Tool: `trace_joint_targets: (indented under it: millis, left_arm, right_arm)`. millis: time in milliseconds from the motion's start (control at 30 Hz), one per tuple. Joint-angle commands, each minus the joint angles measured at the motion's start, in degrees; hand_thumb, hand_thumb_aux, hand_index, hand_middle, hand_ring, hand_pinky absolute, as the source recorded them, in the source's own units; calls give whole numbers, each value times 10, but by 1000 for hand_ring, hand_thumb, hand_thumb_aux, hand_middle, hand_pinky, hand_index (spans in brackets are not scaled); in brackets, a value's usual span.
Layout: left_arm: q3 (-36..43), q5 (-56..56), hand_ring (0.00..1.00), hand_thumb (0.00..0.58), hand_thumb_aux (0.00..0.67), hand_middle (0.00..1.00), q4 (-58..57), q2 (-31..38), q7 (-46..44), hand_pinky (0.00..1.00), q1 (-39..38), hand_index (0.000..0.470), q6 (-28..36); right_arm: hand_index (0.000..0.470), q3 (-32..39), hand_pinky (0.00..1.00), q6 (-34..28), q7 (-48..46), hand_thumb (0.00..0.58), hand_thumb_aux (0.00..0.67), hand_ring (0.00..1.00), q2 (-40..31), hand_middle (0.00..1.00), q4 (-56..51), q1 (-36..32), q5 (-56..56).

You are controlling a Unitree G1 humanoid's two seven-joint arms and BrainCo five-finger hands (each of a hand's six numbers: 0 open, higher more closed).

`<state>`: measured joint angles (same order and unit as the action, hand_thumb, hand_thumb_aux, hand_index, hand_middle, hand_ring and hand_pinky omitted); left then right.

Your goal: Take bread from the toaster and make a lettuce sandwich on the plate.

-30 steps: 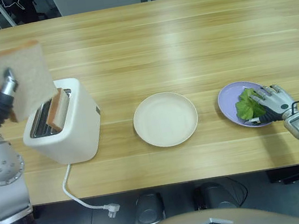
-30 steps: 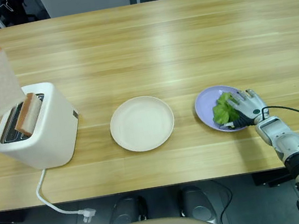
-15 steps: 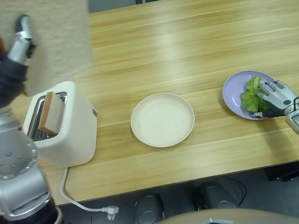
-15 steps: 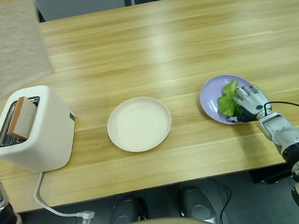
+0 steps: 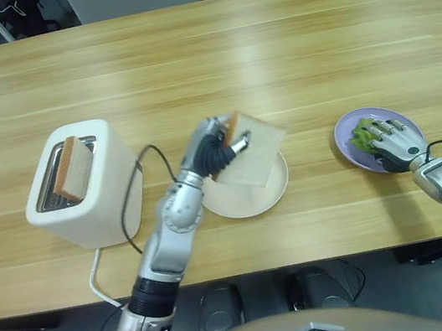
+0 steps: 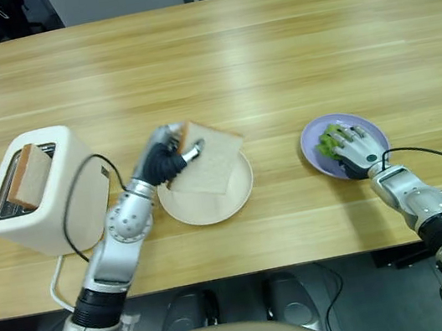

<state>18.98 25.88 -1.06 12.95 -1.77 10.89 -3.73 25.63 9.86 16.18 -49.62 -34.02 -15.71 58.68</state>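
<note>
Down comes the bread: half a second ago I had it raised high at the left, above the toaster, and now my arm has swung across to the middle of the table, bringing the slice low over the plate.

Starting at the left, the toaster stands upright near the table's front edge. Its white power cord trails off the front of the table. A second slice still sticks up out of one slot, leaning slightly.

Moving to the centre, my left hand is clenched on the bread slice, pinching it at its left edge. The slice is tilted, higher at the hand's side. It covers the back half of the cream plate, and its far right corner juts out past the rim. Whether its lower edge already rests on the plate, I can't tell. The front half of the plate lies bare.

Over to the right, well apart from the cream plate, sits the purple plate with the lettuce on it. My right hand lies on top of that leaf, just as it did a second ago. It covers the plate's right side, palm down. Whether it actually has a grip on the lettuce, I cannot tell.
</note>
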Motion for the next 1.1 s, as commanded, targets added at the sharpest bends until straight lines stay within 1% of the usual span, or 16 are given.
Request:
trace_joint_targets:
  millis: [33,233,367,467,533,633,733,767,800,833,867,900,1000,1100]
  left_arm:
    - [24,24,1000,580,670,1000,-179,-11,35,1000,25,460,-34]
    - [1,16,1000,580,670,1000,-348,-17,112,1000,84,460,-98]
    - [-27,-1,1000,580,670,1000,-404,-14,161,1000,117,460,-139]
    - [-43,-12,1000,580,670,1000,-430,-13,175,1000,132,460,-157]
    - [-45,-15,1000,580,670,1000,-445,-14,166,1000,137,460,-154]
    - [-7,6,1000,580,670,1000,-462,-13,102,1000,129,460,-127]
    - [34,43,1000,580,670,1000,-421,1,56,1000,101,460,-91]
    - [47,58,847,429,328,847,-392,9,43,847,89,225,-74]
    - [56,72,608,0,0,608,-365,16,35,608,78,0,-62]
    - [60,77,235,0,0,235,-335,20,27,235,66,0,-50]
    - [63,80,235,0,0,235,-309,24,15,235,55,0,-39]
    - [65,84,0,0,0,0,-283,28,2,0,44,0,-24]
    - [77,117,0,0,0,0,-232,44,-19,0,23,0,22]
    - [88,148,0,0,0,0,-195,58,-28,0,8,0,55]
  right_arm:
    - [460,-13,0,13,-31,580,670,0,-13,0,46,19,-25]
    - [460,-40,0,17,-44,580,670,0,-28,0,103,44,-49]
    - [460,-51,0,19,-53,580,670,0,-32,0,121,53,-54]
    - [460,-55,0,23,-56,580,670,0,-30,0,123,58,-56]
    - [460,-58,0,26,-57,580,670,0,-30,0,122,58,-57]
    - [460,-70,0,30,-54,580,670,0,-39,0,131,59,-65]
    - [460,-89,0,33,-50,580,670,0,-48,0,147,57,-73]
    - [460,-94,0,34,-48,580,670,0,-49,0,150,55,-75]
    - [460,-99,0,35,-46,580,670,0,-50,0,153,53,-76]
    - [460,-103,0,36,-45,580,670,0,-51,0,155,51,-77]
    - [460,-109,0,36,-46,580,670,0,-52,0,159,51,-80]
    - [460,-115,0,37,-46,580,670,0,-53,0,164,51,-81]
    - [460,-127,0,37,-49,580,670,0,-54,0,180,51,-84]
    - [460,-134,0,37,-51,580,670,0,-52,0,189,53,-83]
